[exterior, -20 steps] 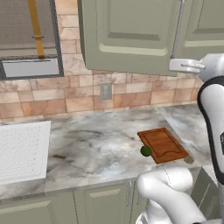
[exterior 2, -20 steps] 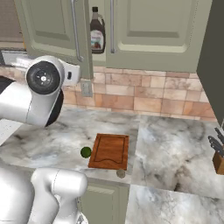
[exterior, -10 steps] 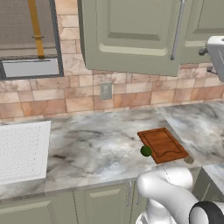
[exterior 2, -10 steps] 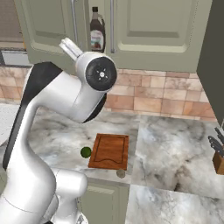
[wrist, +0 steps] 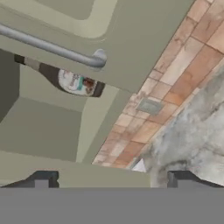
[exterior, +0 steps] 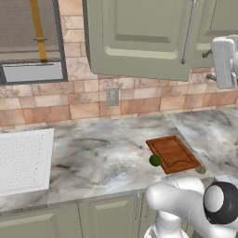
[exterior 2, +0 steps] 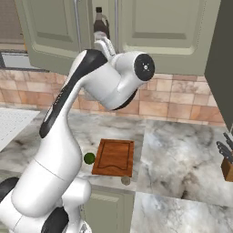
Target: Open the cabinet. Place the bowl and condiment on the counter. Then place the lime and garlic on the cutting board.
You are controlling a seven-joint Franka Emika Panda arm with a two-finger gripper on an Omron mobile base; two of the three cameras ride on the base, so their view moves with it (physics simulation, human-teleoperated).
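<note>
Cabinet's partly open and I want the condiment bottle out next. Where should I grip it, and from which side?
Grip the condiment on its pear-shaped body, just below the narrow neck. It stands upright in the gap between the cabinet doors, so come in level from the front, open fingers either side. The door handle is close, so opening that door wider first would probably help.

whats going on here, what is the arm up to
The white robot arm has its gripper raised to the olive-green wall cabinet, jaws open and holding nothing. One door stands ajar, and the dark brown condiment bottle is visible inside. On the marbled counter below, the lime lies just off the cutting board and the garlic sits near the counter's front edge; neither is on the board.
</note>
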